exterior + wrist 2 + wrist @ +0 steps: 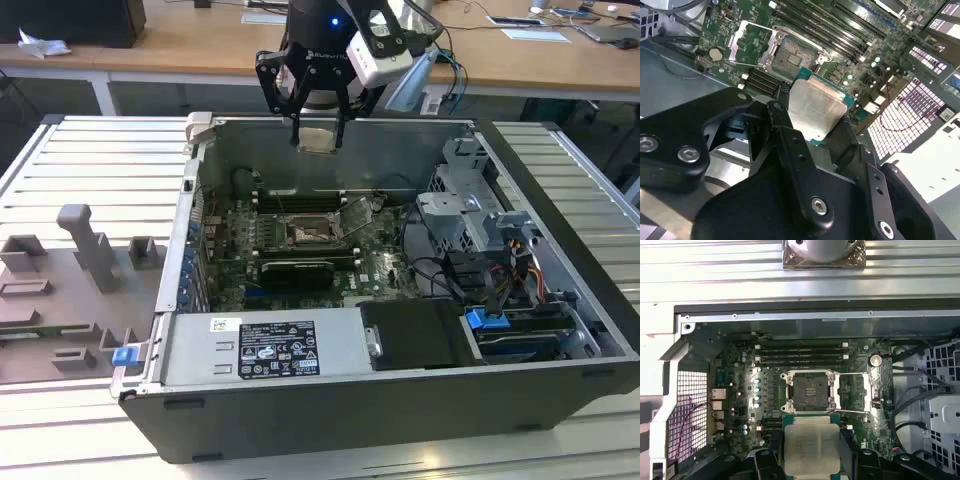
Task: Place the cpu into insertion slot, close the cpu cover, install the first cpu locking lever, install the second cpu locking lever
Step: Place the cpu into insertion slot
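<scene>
My gripper (318,137) hangs above the open computer case, over its motherboard, shut on the cpu (318,141). In both wrist views the cpu (816,106) (811,446) shows its pale metal face and green edge, pinched between the black fingers (783,107). The insertion slot (807,390) (792,57) (313,233) lies bare on the green motherboard below, its dark centre showing. Beside it the cpu cover (854,392) (752,41) is swung open and lies flat. A thin lever (852,411) runs along the cover's edge.
Long black memory slots (800,352) run just past the socket. A black graphics card (297,272) sits in front of it, then the power supply (265,350). A drive cage (470,215) and cables (440,270) fill the exterior view's right. Grey fixtures (90,250) stand outside on the left.
</scene>
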Controlling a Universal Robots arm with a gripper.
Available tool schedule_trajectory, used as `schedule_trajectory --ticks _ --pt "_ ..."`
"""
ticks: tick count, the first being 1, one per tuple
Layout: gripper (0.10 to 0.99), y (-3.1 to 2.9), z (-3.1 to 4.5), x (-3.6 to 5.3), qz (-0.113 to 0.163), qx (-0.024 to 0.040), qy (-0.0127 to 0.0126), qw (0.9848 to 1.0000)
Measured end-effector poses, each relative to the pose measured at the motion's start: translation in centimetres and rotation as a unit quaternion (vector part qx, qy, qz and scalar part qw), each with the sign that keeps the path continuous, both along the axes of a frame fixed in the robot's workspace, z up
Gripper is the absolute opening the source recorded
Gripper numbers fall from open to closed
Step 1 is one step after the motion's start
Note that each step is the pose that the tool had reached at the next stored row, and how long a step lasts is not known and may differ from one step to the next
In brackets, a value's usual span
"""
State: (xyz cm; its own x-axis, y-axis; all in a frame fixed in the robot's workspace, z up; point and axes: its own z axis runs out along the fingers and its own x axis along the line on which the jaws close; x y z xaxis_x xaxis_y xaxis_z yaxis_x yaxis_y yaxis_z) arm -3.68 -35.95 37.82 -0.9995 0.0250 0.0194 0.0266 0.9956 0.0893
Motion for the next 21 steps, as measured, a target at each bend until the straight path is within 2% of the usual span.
schedule_trajectory --ticks 5,8,10,13,16,21 --pt "0.541 0.0 -0.01 0.0 -0.034 -0.0005 0.0 0.9994" --pt "0.541 0.0 -0.04 0.0 -0.068 -0.0007 0.0 0.9977" --pt "0.541 0.0 -0.06 0.0 -0.08 -0.0007 0.0 0.9968" --pt "0.541 0.0 -0.22 0.0 -0.091 -0.0007 0.0001 0.9959" --pt "0.541 0.0 -0.6 0.0 -0.091 -0.0007 0.0001 0.9958" --pt "0.541 0.0 -0.74 0.0 -0.092 -0.0009 0.0002 0.9958"
